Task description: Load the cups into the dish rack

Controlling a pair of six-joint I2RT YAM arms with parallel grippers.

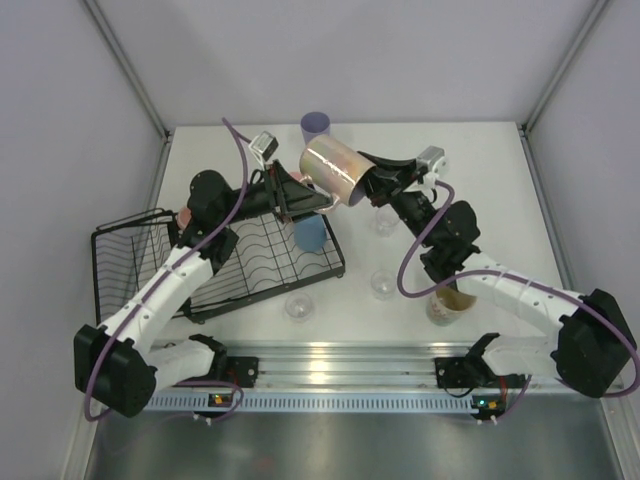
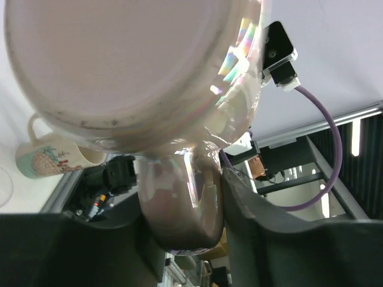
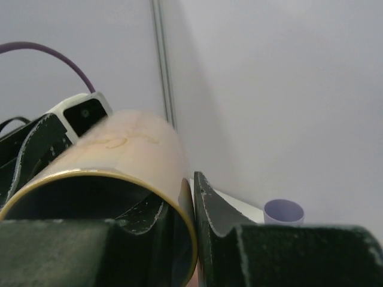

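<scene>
White tabletop, black dish rack, grey walls

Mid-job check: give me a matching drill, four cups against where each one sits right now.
Things:
1 pink mug
2 blue cup
3 lavender cup
4 cream mug

Places:
A far edge of the table
B on the dish rack
C held up off the table
D near right part of the table

Pairs: 1-C, 2-B, 3-A, 4-D
</scene>
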